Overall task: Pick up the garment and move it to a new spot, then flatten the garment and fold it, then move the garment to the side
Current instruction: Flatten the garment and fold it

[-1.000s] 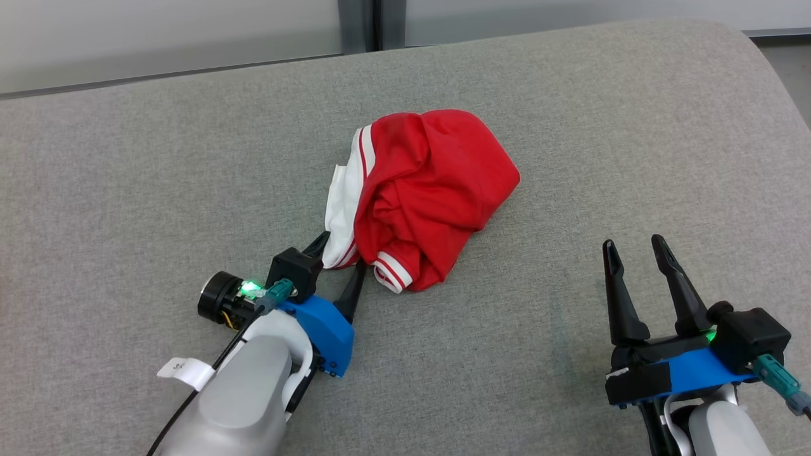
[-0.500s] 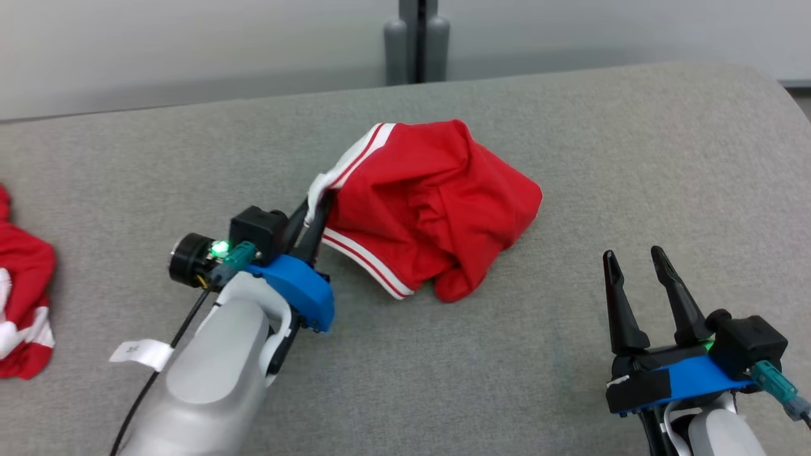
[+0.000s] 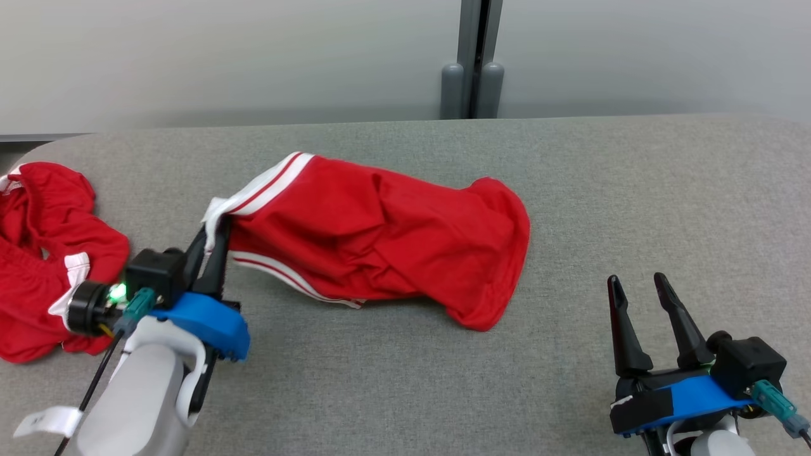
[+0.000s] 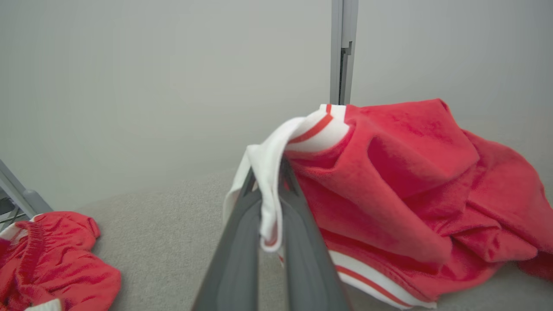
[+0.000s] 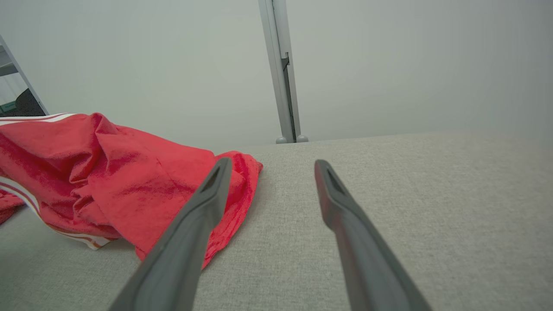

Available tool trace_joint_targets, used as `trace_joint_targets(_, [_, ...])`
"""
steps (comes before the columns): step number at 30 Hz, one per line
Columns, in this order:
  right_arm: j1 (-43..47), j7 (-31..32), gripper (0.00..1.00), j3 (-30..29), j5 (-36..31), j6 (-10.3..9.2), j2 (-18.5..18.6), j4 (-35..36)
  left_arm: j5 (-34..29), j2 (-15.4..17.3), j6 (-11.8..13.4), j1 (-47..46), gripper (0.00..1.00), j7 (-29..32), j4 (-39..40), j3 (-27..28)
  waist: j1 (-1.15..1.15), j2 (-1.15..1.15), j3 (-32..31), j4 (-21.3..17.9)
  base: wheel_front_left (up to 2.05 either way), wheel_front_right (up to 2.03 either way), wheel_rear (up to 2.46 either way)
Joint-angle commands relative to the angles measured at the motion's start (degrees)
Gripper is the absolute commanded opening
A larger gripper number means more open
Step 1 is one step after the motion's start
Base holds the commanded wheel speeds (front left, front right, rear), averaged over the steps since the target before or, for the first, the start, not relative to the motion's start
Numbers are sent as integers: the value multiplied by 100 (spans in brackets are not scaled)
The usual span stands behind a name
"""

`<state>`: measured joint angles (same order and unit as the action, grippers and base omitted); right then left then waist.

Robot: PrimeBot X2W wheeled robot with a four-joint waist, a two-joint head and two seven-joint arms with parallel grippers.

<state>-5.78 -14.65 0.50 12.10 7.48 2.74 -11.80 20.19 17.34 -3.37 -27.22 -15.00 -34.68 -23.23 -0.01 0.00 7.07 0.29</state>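
Note:
The garment (image 3: 380, 240) is red with white-striped trim, stretched out across the middle of the grey cushioned surface (image 3: 570, 190). My left gripper (image 3: 212, 231) is shut on the garment's white hem at its left end, lifting that corner. In the left wrist view the white hem (image 4: 270, 181) is pinched between my dark fingers (image 4: 237, 250), the red garment (image 4: 410, 181) trailing to the right. My right gripper (image 3: 637, 291) stands open at the lower right, apart from the cloth. Through the right wrist view, its open fingers (image 5: 207, 203) point past the garment (image 5: 108, 172).
A second red garment (image 3: 44, 253) with white trim lies crumpled at the surface's far left, close to my left wrist. A pale wall with a grey vertical post (image 3: 472, 63) runs behind the surface. Bare grey cushion lies between the garment and my right gripper.
My left gripper closed on the white hem and pulled it left and up, drawing the bundled garment out long. The head camera has shifted, bringing the second garment into view. The right gripper stayed open.

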Motion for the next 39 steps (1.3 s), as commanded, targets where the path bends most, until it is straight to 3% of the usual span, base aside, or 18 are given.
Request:
trace_joint_targets(1, [40, -18, 100, 5, 3, 3, 27, -17, 7, 59, 92, 128, 0, -26, 100, 48, 1, 0, -18, 15, 0, 0, 0])
trace_joint_targets(6, [90, -23, 100, 16, 13, 3, 27, -41, 16, 185, 211, 475, 0, -26, 380, 142, 1, 0, -45, 55, 0, 0, 0])
trace_joint_targets(26, [164, -12, 100, -16, -18, 3, 27, -103, -130, -533, 114, 2062, 0, -27, 618, -470, 1, 0, -150, 299, 0, 0, 0])
trace_joint_targets(27, [183, 3, 100, -16, -27, 3, 27, -104, -125, -566, 184, 2143, 40, -27, 720, -358, 1, 0, -168, 343, 0, 0, 0])
trace_joint_targets(28, [197, 9, 100, -20, -29, 3, 28, -105, -133, -578, 211, 2179, 100, -27, 798, -294, 1, 0, -182, 364, 0, 0, 0])
trace_joint_targets(39, [275, 71, 100, 56, -2, 3, 28, -129, -291, -781, 290, 2460, 100, -22, 2176, 873, 1, 0, -387, 323, 0, 0, 0])
